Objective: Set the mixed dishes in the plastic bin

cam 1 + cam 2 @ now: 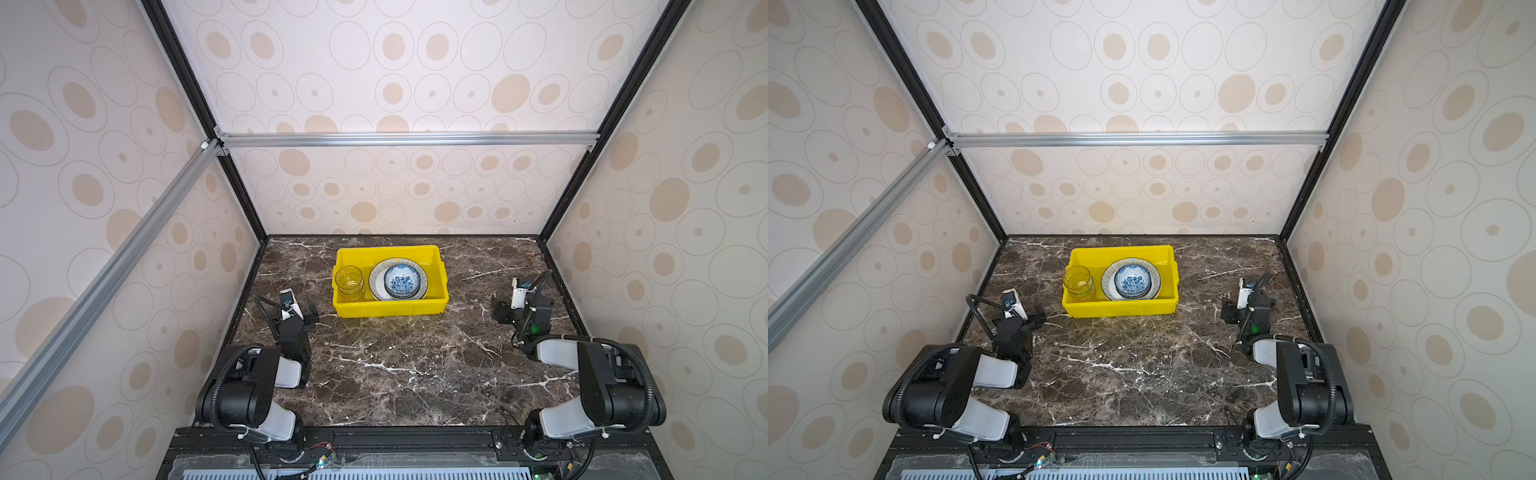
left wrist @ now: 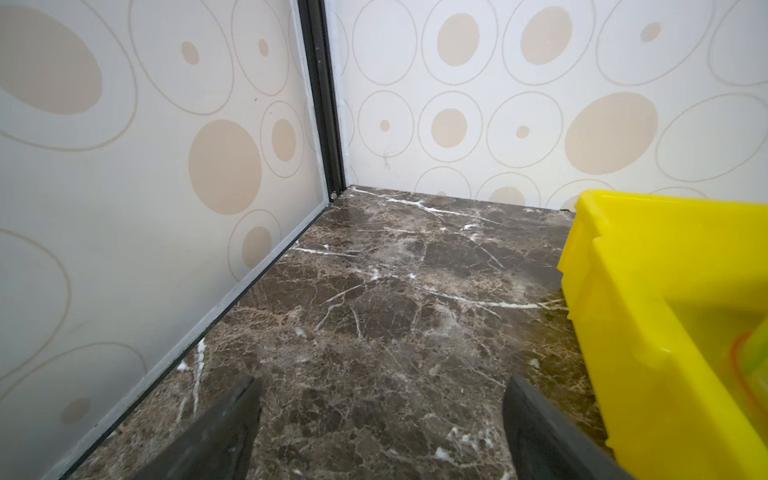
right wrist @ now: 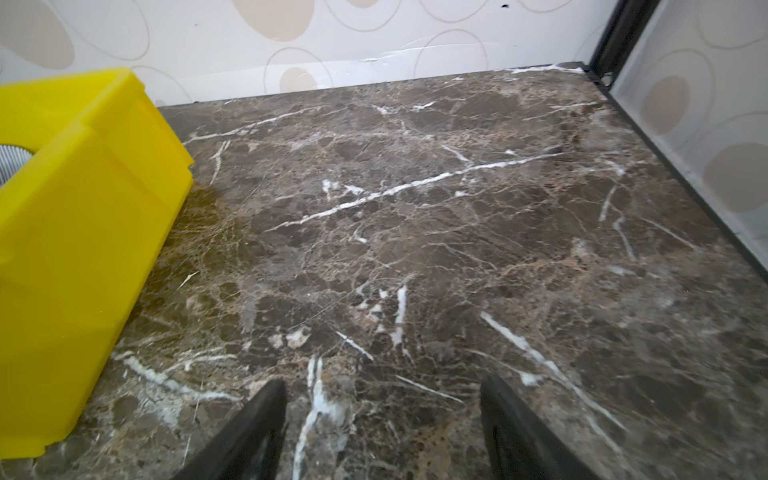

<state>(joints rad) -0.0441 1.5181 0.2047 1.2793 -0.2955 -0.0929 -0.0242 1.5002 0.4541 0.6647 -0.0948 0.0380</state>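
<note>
Left gripper [image 2: 382,382]: jaws spread wide and empty, tips low over the marble table [image 2: 374,291], near the left side wall and just beside the near-left corner of the plastic bin [image 2: 623,299], not touching it. Right gripper [image 3: 384,382]: jaws likewise apart and empty, low over the table, off the right end of the bin with a clear stretch of marble between. Both arms are folded back at their own sides of the table in both top views. Bin stands toward the back of the table, roughly centred, one long wall facing the arms. Contents: amber cup [image 1: 350,282] upright at the left end; striped-rim plate [image 1: 376,286] filling the middle and right part; blue-floral bowl [image 1: 402,280] upright on the plate. A dark edge shows under the bowl; cannot tell whether it is a second bowl. Right wrist view catches only a sliver of the plate's striped rim over the bin wall
</note>
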